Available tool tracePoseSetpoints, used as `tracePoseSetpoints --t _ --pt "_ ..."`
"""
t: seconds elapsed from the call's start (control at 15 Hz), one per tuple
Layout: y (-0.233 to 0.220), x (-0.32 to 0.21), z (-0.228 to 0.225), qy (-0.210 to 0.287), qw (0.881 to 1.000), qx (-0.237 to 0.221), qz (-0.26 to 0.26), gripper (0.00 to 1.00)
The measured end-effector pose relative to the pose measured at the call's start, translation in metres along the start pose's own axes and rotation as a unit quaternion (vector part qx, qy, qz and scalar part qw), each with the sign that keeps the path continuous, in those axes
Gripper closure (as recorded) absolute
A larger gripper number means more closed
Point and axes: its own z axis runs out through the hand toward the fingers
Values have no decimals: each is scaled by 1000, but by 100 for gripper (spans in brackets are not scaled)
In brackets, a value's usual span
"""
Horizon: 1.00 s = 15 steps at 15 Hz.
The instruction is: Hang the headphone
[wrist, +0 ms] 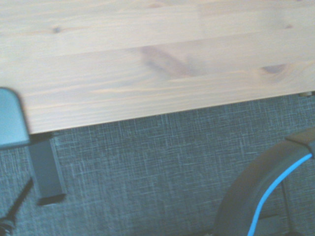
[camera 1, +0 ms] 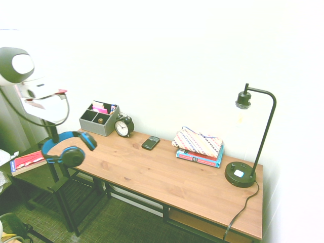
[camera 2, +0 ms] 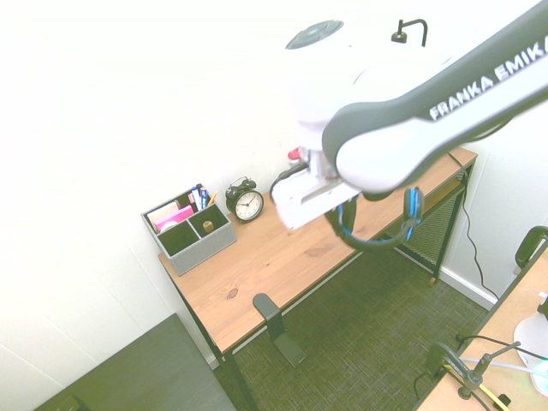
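The headphone (camera 1: 68, 149), black with bright blue trim, hangs in the air just off the left end of the wooden desk (camera 1: 172, 177). My gripper (camera 1: 53, 142) is shut on its headband, and the two ear cups dangle toward the desk. From the other side, the headphone's band (camera 2: 377, 233) curves below my arm, over the carpet in front of the desk. A black hook (camera 2: 272, 318) is clamped to the desk's front edge, left of and below the headphone. In the wrist view the headband (wrist: 261, 196) rises from the bottom right, with the hook (wrist: 45, 173) at the left.
On the desk stand a grey organizer (camera 1: 98, 119), an alarm clock (camera 1: 124, 125), a phone (camera 1: 150, 143), a patterned pouch on books (camera 1: 198, 147) and a black lamp (camera 1: 242, 174). A low side table with a red book (camera 1: 28, 162) sits left of the desk.
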Motion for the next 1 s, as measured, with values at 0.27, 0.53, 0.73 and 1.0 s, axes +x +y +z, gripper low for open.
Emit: tracePoseSetpoints --t 0.27,0.53,0.73,1.0 --pt "-38 -91 21 -6 998 28 60 100" --pt "-60 -105 50 -39 994 61 78 100" --pt "-57 -111 93 -47 995 49 74 100" --pt "-80 -151 159 -58 995 36 72 100"
